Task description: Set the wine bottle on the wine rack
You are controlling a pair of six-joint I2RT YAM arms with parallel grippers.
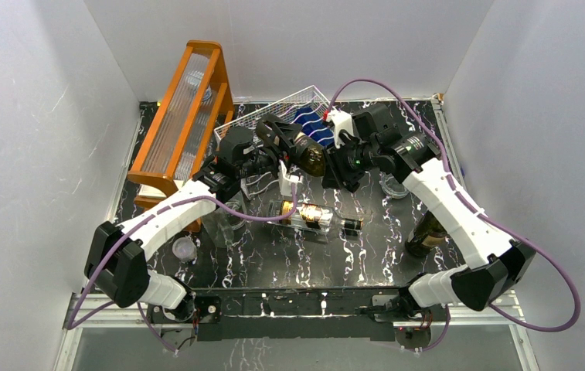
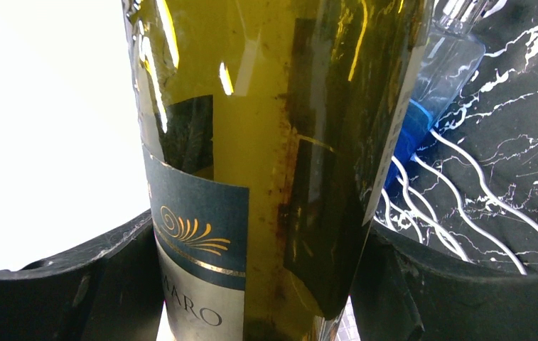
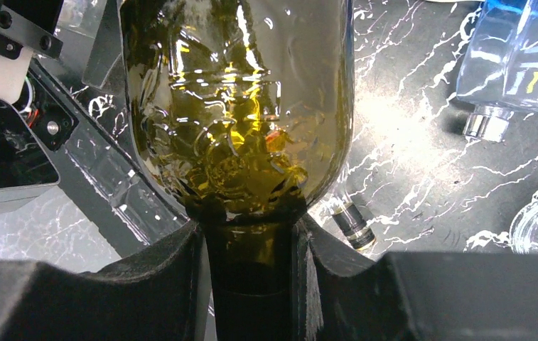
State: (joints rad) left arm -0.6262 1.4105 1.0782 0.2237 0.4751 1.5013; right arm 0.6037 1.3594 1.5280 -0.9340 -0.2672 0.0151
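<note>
The wine bottle (image 1: 310,157), dark green glass with a blue-and-silver label, hangs in the air between both arms, just in front of the white wire wine rack (image 1: 289,108) at the back. My left gripper (image 1: 277,147) is shut on the bottle's body (image 2: 273,142), one finger (image 2: 74,291) on each side of it. My right gripper (image 1: 337,166) is shut on the bottle's neck (image 3: 251,270), below the shoulder (image 3: 237,106). The rack's wavy wires (image 2: 465,206) show past the bottle in the left wrist view.
A blue-and-clear bottle (image 1: 312,120) lies in the rack. The tall orange wooden frame (image 1: 188,116) stands at back left. Another bottle (image 1: 312,215) lies mid-table. A dark bottle (image 1: 428,232) stands at the right. A glass jar (image 1: 223,220) and a small cup (image 1: 185,249) sit at the left.
</note>
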